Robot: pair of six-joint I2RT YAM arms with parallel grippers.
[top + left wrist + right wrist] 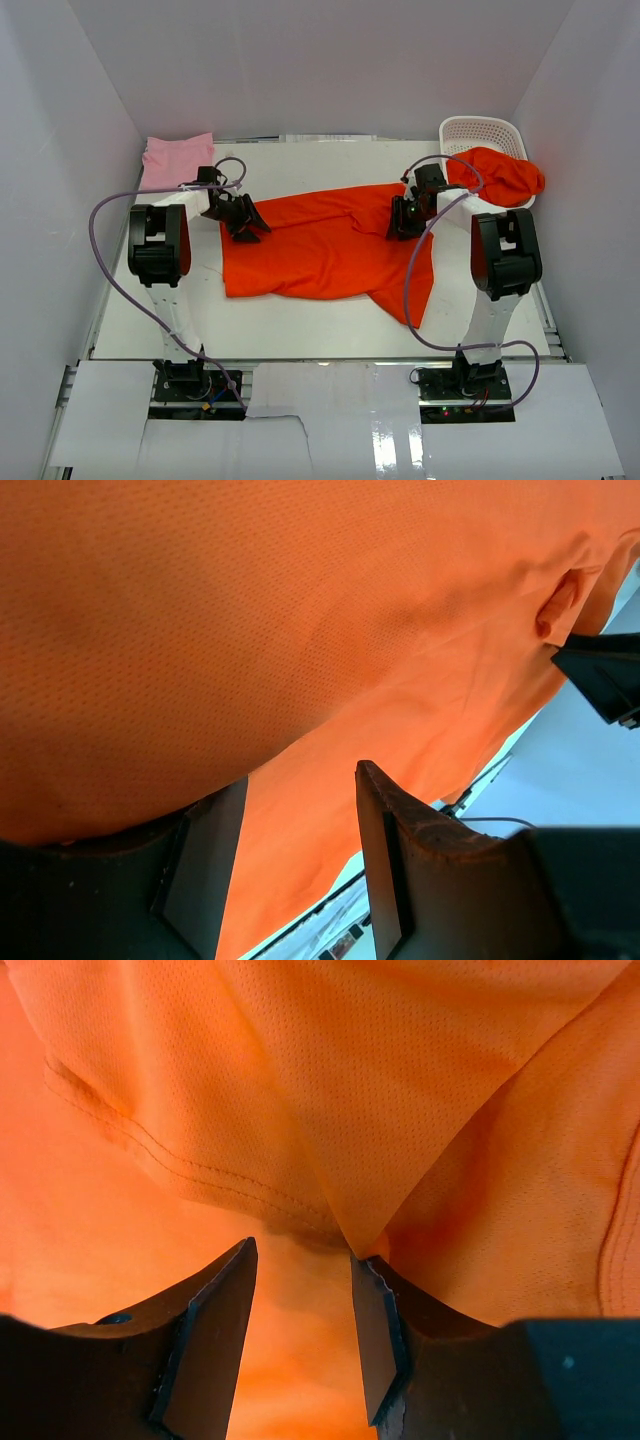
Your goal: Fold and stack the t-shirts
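Observation:
A bright orange-red t-shirt (330,250) lies spread and rumpled across the middle of the table. My left gripper (248,228) rests at its left edge. In the left wrist view this gripper (300,775) is open, with cloth (300,630) filling the view and draped over the left finger. My right gripper (403,222) sits on the shirt's upper right part. In the right wrist view it (302,1250) is open over the cloth, with a hemmed fold (330,1160) touching the right fingertip. A light pink shirt (178,158) lies folded at the back left. Another orange-red shirt (505,175) hangs out of the basket.
The white lattice basket (483,130) stands at the back right corner. White walls enclose the table on three sides. Purple cables loop from both arms. The right gripper's black tip (605,675) shows at the right edge of the left wrist view.

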